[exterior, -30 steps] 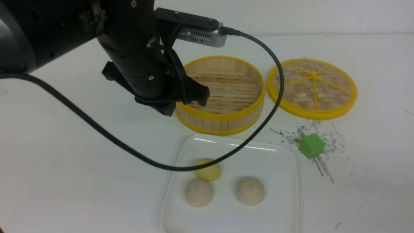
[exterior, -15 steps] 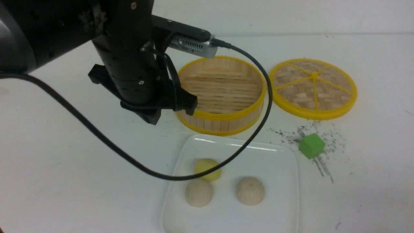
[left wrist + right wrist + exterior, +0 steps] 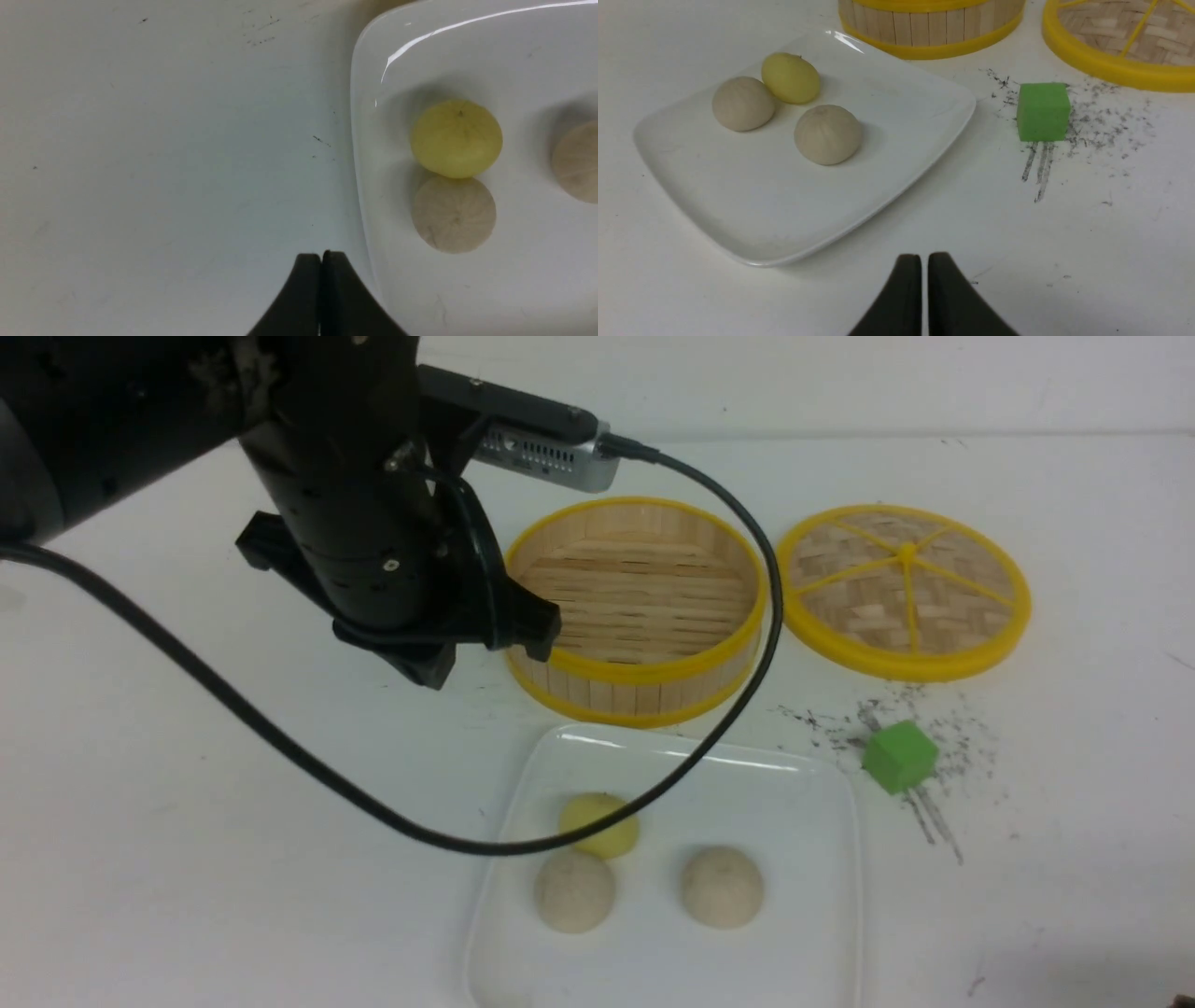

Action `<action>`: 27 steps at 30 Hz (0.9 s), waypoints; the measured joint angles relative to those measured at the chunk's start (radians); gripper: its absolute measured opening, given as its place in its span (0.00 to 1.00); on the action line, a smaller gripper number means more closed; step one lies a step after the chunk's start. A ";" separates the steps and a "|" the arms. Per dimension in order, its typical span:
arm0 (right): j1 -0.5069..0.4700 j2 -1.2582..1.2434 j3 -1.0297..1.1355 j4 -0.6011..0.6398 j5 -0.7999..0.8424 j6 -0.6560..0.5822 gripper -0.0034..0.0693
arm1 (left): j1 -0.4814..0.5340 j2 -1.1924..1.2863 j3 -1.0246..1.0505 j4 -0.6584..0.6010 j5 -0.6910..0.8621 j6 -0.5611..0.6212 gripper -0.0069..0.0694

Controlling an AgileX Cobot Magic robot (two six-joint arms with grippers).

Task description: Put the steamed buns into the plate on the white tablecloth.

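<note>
We look forward and down past the steamer (image 3: 635, 700) from the robot's side. Our left wrist view looks down, closer, left of the steamer; our right wrist view looks obliquely from its right. Both wrist views share the plate (image 3: 448, 298).

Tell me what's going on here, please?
Neither claw is holding anything. The three buns, one yellow and two beige, already sit on the white plate. The left claw is shut, out over the tablecloth beside the plate.
</note>
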 joint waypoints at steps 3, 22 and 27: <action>0.000 0.000 0.000 0.000 0.000 0.000 0.11 | 0.000 0.000 0.000 0.001 -0.002 0.000 0.12; -0.381 -0.099 0.143 -0.004 -0.079 0.001 0.15 | 0.000 -0.092 0.000 0.103 -0.019 -0.038 0.12; -0.492 -0.099 0.143 -0.004 -0.079 0.001 0.16 | 0.000 -0.186 0.000 0.136 0.010 -0.038 0.12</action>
